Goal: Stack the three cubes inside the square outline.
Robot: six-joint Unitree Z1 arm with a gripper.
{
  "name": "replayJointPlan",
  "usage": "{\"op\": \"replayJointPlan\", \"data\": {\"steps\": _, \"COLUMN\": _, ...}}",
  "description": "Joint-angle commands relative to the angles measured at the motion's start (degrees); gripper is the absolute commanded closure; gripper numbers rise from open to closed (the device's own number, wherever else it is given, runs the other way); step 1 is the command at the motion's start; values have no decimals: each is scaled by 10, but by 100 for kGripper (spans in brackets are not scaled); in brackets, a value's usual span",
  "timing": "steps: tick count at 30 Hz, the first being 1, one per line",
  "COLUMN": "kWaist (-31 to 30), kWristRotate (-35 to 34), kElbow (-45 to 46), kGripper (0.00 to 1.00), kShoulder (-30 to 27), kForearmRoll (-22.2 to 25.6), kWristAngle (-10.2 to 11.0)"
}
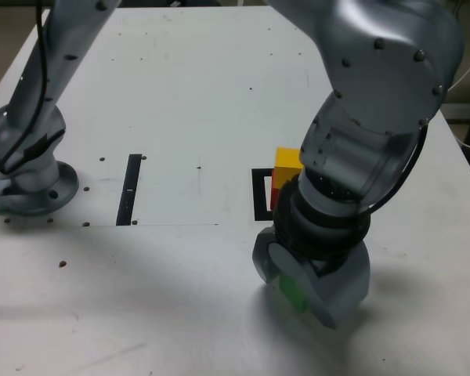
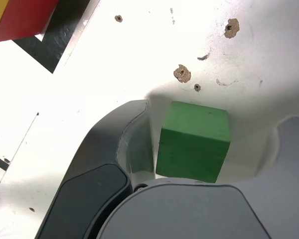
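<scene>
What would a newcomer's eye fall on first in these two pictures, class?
The big silver robot arm fills the exterior view's right, its gripper lowered over a matte green cube that sits between the jaws. Just behind it, a yellow cube sits on a red cube in the black square outline.

green cube, red cube, yellow cube

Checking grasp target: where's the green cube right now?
The green cube sits on the table between the end effector's fingers, toward the exterior view's lower right, just in front of the square outline.
</scene>
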Motion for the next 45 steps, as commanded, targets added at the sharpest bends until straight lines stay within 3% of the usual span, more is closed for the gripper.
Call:
{"op": "replayJointPlan", "data": {"steps": 1, "kWaist": -1, "kWristRotate": -5, "kElbow": -1, "kGripper": 49, "kShoulder": 3, "kForearmRoll": -1, "kWristAngle": 4}}
{"op": "replayJointPlan", "data": {"steps": 7, "kWaist": -2, "kWristRotate": -7, "kElbow": -2, "kGripper": 66, "kShoulder": 2, "kForearmRoll": 0, "kWristAngle": 10}}
{"op": "replayJointPlan", "data": {"steps": 27, "kWaist": -3, "kWristRotate": -8, "kElbow": -5, "kGripper": 67, "kShoulder": 2, "kForearmRoll": 10, "kWristAngle": 8}}
{"op": "replayJointPlan", "data": {"steps": 37, "kWaist": 4, "kWristRotate": -21, "kElbow": -49, "kGripper": 67, "kShoulder": -32, "kForearmRoll": 80, "kWristAngle": 18}}
{"op": "replayJointPlan", "data": {"steps": 45, "kWaist": 39, "kWristRotate": -34, "kElbow": -63, "kGripper": 67, "kShoulder": -69, "kForearmRoll": 121, "kWristAngle": 10}}
